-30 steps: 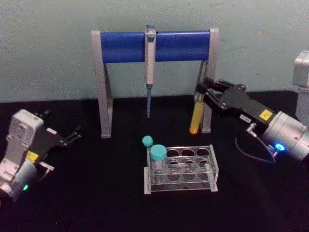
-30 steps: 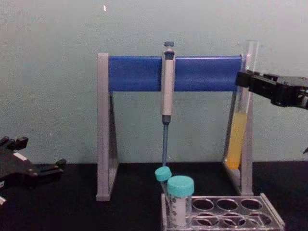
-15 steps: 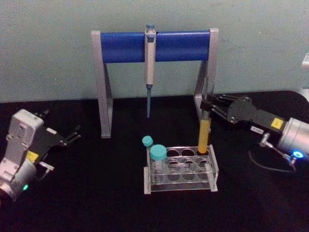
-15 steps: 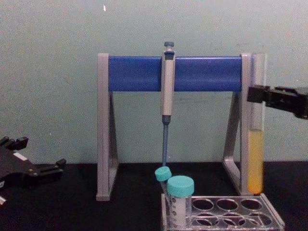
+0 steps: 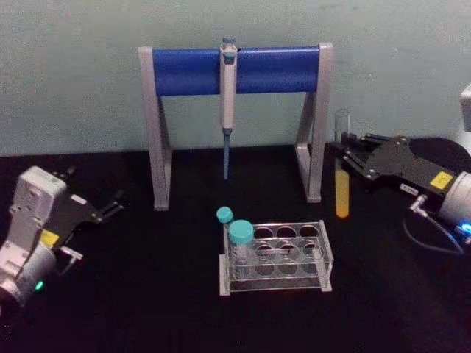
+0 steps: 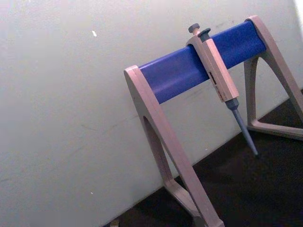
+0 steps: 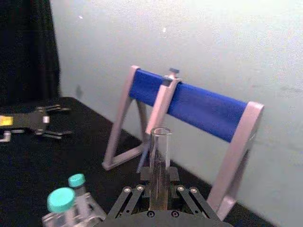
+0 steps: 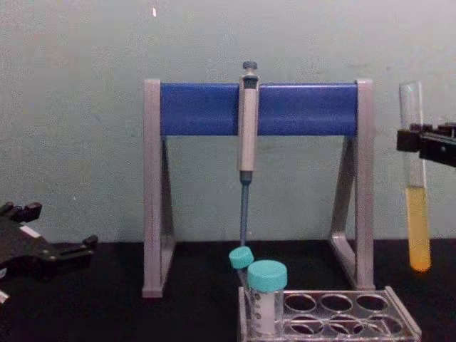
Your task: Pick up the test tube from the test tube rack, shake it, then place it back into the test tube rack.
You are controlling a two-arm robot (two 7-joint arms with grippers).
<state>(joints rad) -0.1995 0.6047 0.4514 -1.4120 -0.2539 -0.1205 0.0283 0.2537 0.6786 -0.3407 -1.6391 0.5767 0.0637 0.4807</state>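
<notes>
A long, thin, clear glass test tube (image 5: 342,184), uncapped and with yellow liquid in its lower part, was held upright in the air by the right claw (image 5: 344,147), whose black fingers were pinched onto the glass on its upper part, above the liquid. The open mouth of the tube was seen standing above the fingers. The right arm was extended in from the right side, and the tube was carried just to the right of the right leg of a tall pipette stand (image 5: 235,70), made of grey uprights joined by a blue crossbar. In the chest view the rounded bottom of the tube was seen hanging clear above the black tabletop (image 5: 147,294) and higher than the rack's top, touching nothing but the claw. The low, clear plastic test tube rack (image 5: 291,252), with rows of round holes, was set on the tabletop in front of the stand, nearer the robot and to the left of the held tube, well apart from it. Two short plastic tubes with teal caps (image 5: 241,235) were stood in the holes at the rack's left end, and the other holes were left unfilled. A grey pipette with a blue tip (image 5: 229,95) was hung from the middle of the crossbar, tip down. The left claw (image 5: 94,185) was rested low at the left side of the tabletop, far from the rack, with its fingers spread apart and nothing between them.
</notes>
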